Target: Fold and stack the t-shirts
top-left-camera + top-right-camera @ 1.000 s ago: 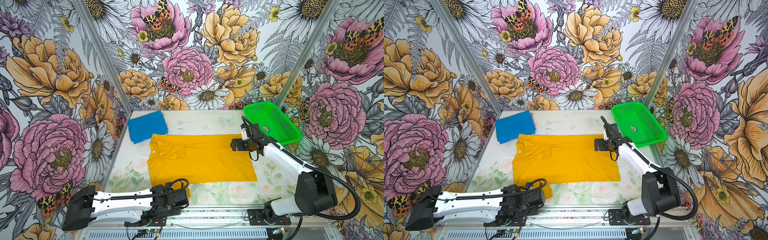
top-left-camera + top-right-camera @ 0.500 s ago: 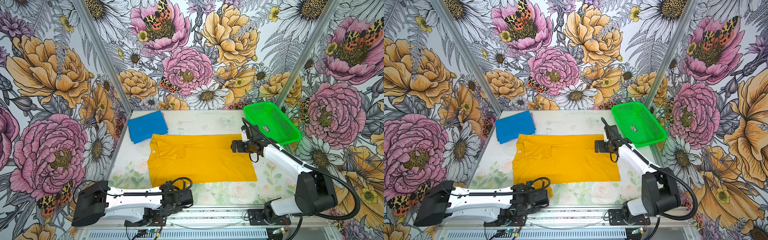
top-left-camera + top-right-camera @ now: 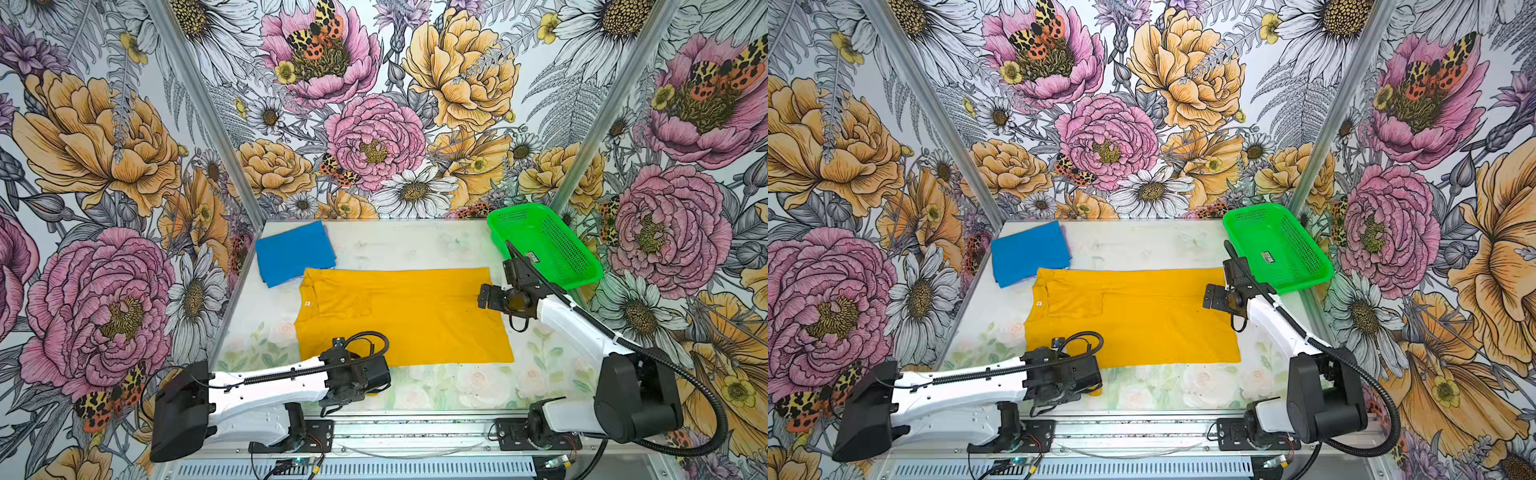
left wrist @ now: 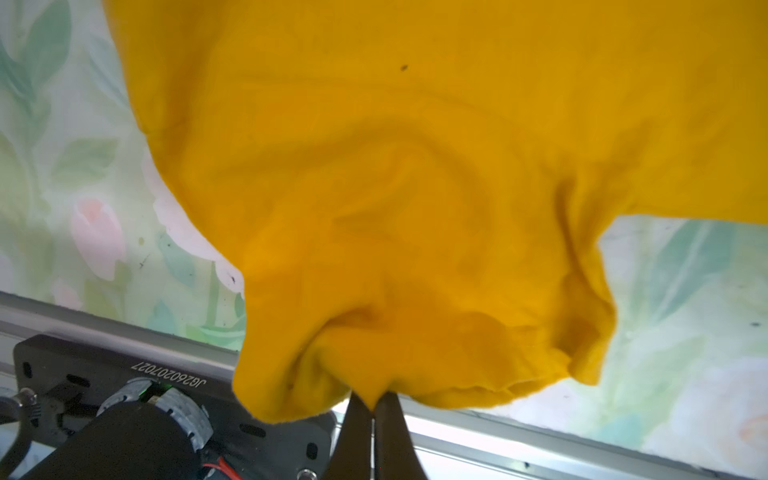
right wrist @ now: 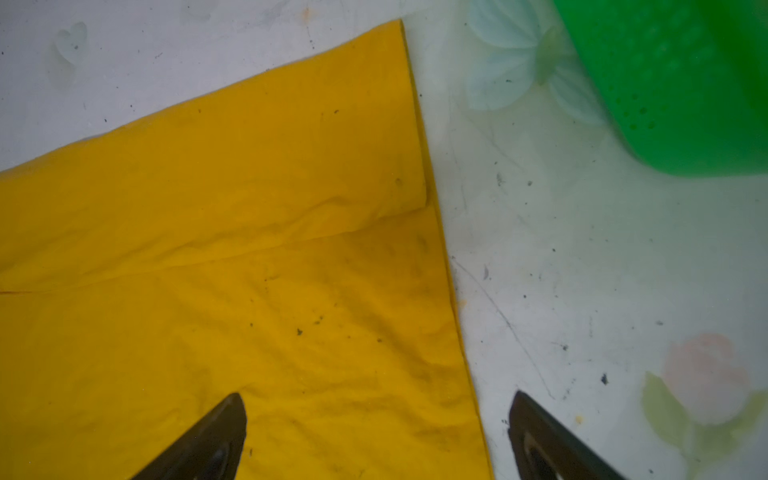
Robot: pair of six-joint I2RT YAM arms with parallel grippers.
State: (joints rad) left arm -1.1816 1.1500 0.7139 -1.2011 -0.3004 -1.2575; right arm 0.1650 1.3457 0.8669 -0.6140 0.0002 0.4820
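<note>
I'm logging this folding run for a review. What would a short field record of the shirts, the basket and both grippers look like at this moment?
yellow shirt: spread across the middle of the table, one sleeve folded in
blue shirt: folded, far left corner, beside the yellow shirt's collar end
basket: far right, no cloth in it
left gripper: shut on a bunched bit of the yellow shirt's near edge
right gripper: open, holding nothing, straddling the yellow shirt's right edge
stack: not yet made
</note>
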